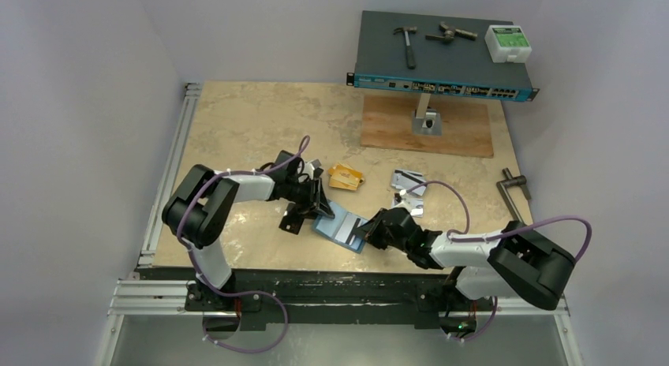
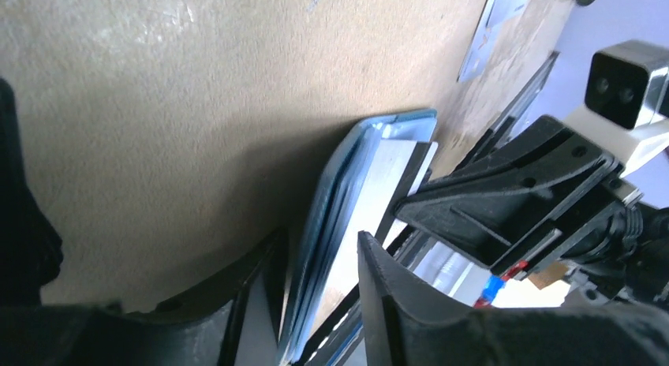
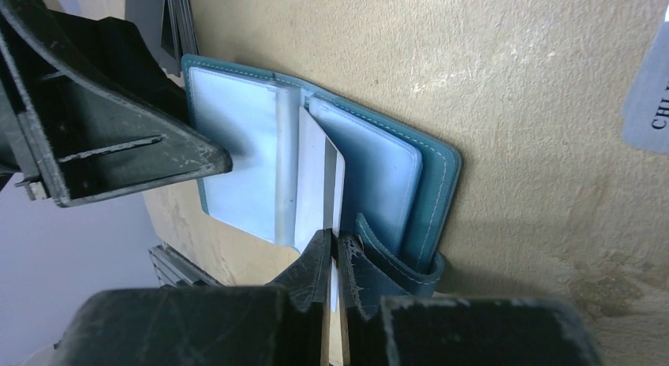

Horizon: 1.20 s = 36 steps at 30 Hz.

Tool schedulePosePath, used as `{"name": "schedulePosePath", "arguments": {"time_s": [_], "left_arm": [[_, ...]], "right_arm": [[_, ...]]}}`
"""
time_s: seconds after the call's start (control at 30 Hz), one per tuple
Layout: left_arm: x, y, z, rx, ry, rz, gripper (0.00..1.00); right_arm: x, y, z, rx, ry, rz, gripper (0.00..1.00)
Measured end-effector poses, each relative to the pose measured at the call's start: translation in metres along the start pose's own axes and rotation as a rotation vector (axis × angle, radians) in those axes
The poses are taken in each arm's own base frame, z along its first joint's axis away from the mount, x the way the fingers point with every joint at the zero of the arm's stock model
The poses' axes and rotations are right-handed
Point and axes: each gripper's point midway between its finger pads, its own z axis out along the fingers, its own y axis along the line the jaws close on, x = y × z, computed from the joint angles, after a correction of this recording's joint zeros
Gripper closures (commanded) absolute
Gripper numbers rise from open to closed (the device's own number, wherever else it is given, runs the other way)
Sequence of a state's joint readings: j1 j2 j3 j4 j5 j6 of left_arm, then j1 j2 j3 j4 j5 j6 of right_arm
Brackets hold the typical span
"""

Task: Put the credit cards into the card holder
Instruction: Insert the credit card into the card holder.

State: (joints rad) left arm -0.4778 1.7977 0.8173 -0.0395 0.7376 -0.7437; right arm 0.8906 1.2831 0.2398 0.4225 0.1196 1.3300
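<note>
Right now everything turns on how the silver-white card (image 3: 315,184) lines up with the open card holder (image 3: 446,192). The right gripper (image 3: 333,252) is clamped on the long edge of that card, by the dark stripe. The card's long axis runs over the middle of the holder. It lies along the fold, between the clear left leaf and the darker right pocket. Its far end reaches almost to the top of that pocket. Whether its edge is already under a pocket lip or only lying on top, I cannot tell from the right wrist view.

The holder lies spread flat on the table (image 1: 252,129), between the two arms, just ahead of the right gripper. The left gripper (image 1: 315,199) comes at it from the opposite side. One of its fingers (image 3: 118,137) reaches over the left leaf. In the left wrist view the holder's edge stands between the parted fingers, but I cannot tell if they pinch it or merely straddle it.

Judging by this, the right arm is the one to move. The card probably needs a short push along its own length, or a slight sideways nudge toward the right pocket, while the left arm keeps the holder from sliding. More cards wait farther back on the table: an orange stack (image 1: 345,177) and a silver stack (image 1: 409,182), both well apart from the holder.
</note>
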Motion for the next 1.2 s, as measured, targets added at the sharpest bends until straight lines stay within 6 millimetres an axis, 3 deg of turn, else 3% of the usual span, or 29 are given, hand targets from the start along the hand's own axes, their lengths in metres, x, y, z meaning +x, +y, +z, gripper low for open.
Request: {"name": "schedulePosePath", "arguments": {"time_s": [0.23,0.5,0.7,1.2], "left_arm": [[0.001,0.005,-0.019,-0.088,0.012,0.096,0.6],[0.002,0.025,-0.028,-0.205,0.019,0.17,0.75],[0.006,0.029,-0.025,-0.242,0.028,0.207,0.82],[0.011,0.026,-0.02,-0.243,0.047,0.226,0.83]], "right_arm": [[0.0,0.001,0.002,-0.01,0.0,0.009,1.0],[0.0,0.002,0.001,-0.019,-0.002,0.016,1.0],[-0.004,0.01,-0.004,-0.046,-0.015,0.018,1.0],[-0.019,0.013,-0.027,-0.128,-0.099,0.036,1.0]]}}
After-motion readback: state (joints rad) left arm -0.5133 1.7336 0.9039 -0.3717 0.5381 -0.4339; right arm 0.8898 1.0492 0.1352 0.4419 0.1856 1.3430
